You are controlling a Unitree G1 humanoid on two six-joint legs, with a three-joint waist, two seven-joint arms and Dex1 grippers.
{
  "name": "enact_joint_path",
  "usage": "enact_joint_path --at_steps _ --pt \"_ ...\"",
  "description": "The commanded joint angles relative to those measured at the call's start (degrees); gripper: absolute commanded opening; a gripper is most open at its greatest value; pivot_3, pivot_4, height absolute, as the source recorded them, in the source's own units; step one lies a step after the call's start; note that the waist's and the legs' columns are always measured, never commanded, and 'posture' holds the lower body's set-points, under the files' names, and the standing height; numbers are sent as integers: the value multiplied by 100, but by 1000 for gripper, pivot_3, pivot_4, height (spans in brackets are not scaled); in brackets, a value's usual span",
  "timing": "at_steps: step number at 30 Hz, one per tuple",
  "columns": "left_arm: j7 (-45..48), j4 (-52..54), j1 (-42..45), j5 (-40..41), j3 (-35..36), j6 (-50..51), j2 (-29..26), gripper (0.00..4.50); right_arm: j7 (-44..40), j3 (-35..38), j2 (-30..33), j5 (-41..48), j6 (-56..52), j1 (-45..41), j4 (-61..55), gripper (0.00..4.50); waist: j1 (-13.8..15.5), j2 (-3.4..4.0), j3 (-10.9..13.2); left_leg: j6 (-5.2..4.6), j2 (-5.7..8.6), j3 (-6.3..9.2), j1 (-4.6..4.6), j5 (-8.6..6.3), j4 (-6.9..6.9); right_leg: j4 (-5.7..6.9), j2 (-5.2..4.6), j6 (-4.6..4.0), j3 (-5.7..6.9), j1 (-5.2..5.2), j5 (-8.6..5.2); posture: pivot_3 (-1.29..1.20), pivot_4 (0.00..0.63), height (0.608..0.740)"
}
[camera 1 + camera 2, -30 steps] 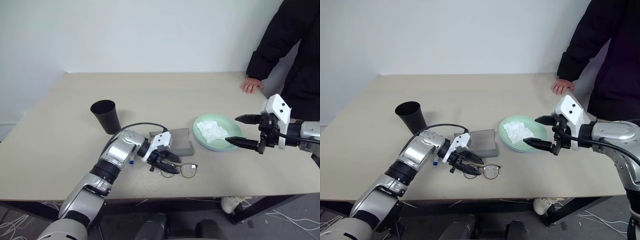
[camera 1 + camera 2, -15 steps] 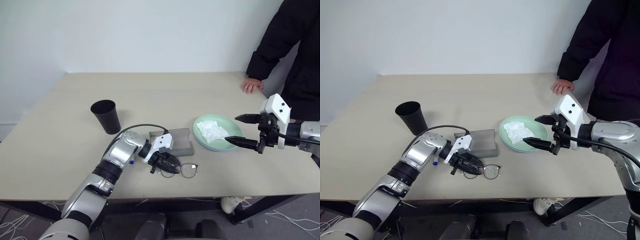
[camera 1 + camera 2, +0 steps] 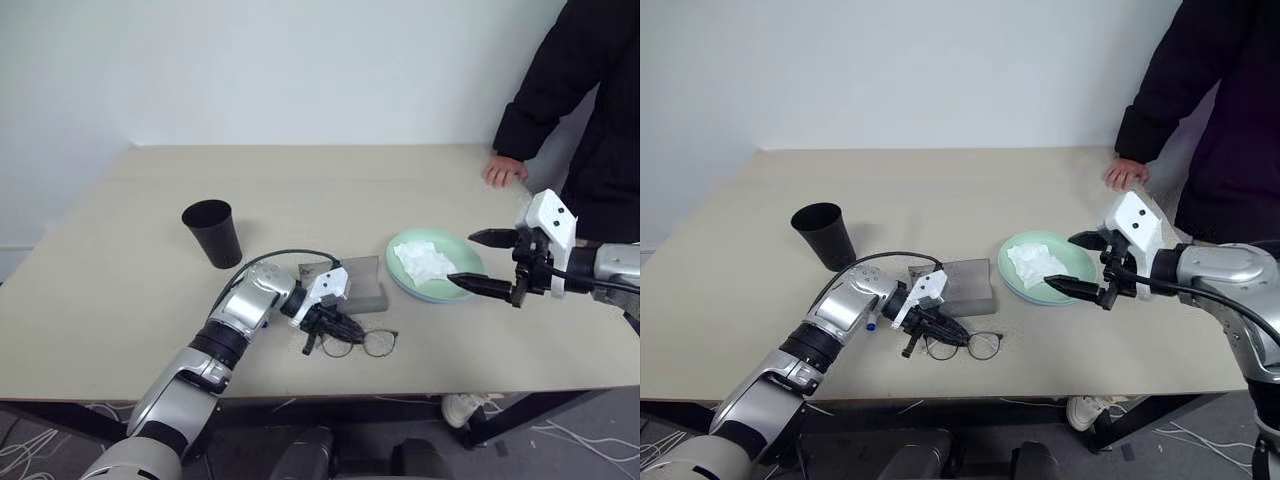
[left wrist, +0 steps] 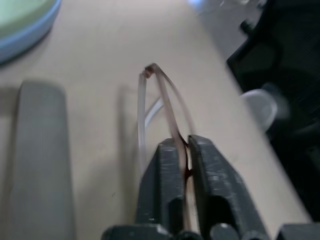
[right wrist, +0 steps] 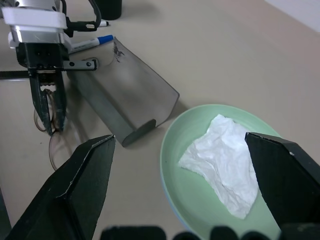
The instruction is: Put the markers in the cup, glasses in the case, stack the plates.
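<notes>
Left gripper point(image 3: 338, 325) down low by the front edge of the table point(image 3: 120, 260), jaws squeezed tight on the glasses point(image 3: 365, 343), pinching the thin frame near the middle. Glasses on the table top, just in front of the case point(image 3: 358, 282), lenses sticking out past the fingertips. Seen close in the left wrist view, the two black fingers point(image 4: 167, 185) pressed together with the brown frame point(image 4: 165, 100) caught between them.

Case lying flat, grey, open, just behind the left gripper and beside the plates. Green plate point(image 3: 460, 262) sitting on top of the blue plate point(image 4: 25, 37), already stacked, only a thin blue edge peeking out under the green. Crumpled white tissue point(image 3: 424, 262) lying in the green plate.

Right gripper point(image 3: 478, 262) held up in the air over the near right side of the plates, jaws spread wide apart, holding nothing.

Black cup point(image 3: 213, 232) standing upright, back and to the left of the case, well apart from the glasses. Two markers on the table near the left arm, between cup and case: blue-capped marker point(image 5: 90, 43) and black-capped marker point(image 5: 92, 23), both lying flat, not in the cup.

Person in a black coat point(image 3: 570, 100) standing at the far right corner, one hand point(image 3: 503, 171) resting on the table edge.
</notes>
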State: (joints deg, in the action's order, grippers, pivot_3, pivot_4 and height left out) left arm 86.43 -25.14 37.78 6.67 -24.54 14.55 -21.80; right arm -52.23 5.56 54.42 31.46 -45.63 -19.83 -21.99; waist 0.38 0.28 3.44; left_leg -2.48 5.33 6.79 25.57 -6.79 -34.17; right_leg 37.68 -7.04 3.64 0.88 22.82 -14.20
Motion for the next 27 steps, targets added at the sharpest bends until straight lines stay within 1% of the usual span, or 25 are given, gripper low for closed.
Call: enact_joint_path --at_steps 1,6,8,12,14,16,20,24,27 --pt "-107 -5 109 13 106 32 26 11 36 85 10 -60 148 -160 -39 4500 0 0 0 0 0 2 0 0 -3 0 0 2 1 -3 1 0 0 727" --pt "5 111 238 381 368 451 30 11 -18 69 29 -16 141 -174 -28 4500 -9 -1 1 -2 2 3 1 -1 -5 0 -2 3 -2 -19 1 0 0 727" --pt "87 161 361 653 596 760 5 11 -27 61 33 -25 149 -172 -17 4500 -14 -2 2 -2 2 5 3 -1 -4 0 -1 6 -3 -15 -1 0 0 727" --pt "369 184 735 1239 1013 1623 -127 11 -56 28 35 -41 171 -213 34 4500 -17 -2 2 -2 2 6 7 -2 -1 -1 2 11 -3 2 -5 0 0 727" --pt "422 -9 936 1291 1114 1695 -201 11 -70 -8 27 -62 192 -260 82 4500 -19 -2 2 -2 2 6 8 -2 -1 -2 4 12 -2 3 -5 0 0 727" --pt "397 -391 1145 1177 1149 1510 -238 11 -83 -47 17 -77 219 -307 127 4500 -17 -2 2 -2 3 5 6 -2 -2 -4 4 12 -2 2 -5 0 0 727" --pt "216 -1502 1548 802 1144 740 -185 11 -94 -114 2 -90 253 -390 176 4500 -14 -3 2 -2 4 4 4 -2 -2 -4 4 13 -1 0 -4 0 0 727" --pt "-120 -2657 1860 376 1130 -203 -20 11 -108 -133 3 -82 262 -450 201 4500 1 -10 6 -3 7 4 5 -1 -3 -6 3 14 -1 -1 -4 0 0 727" --pt "-311 -3266 1958 146 1167 -758 125 11 -96 -118 -3 -67 243 -445 166 4500 8 -18 11 -3 9 5 5 -1 -5 -7 2 16 1 -4 -3 0 0 727"
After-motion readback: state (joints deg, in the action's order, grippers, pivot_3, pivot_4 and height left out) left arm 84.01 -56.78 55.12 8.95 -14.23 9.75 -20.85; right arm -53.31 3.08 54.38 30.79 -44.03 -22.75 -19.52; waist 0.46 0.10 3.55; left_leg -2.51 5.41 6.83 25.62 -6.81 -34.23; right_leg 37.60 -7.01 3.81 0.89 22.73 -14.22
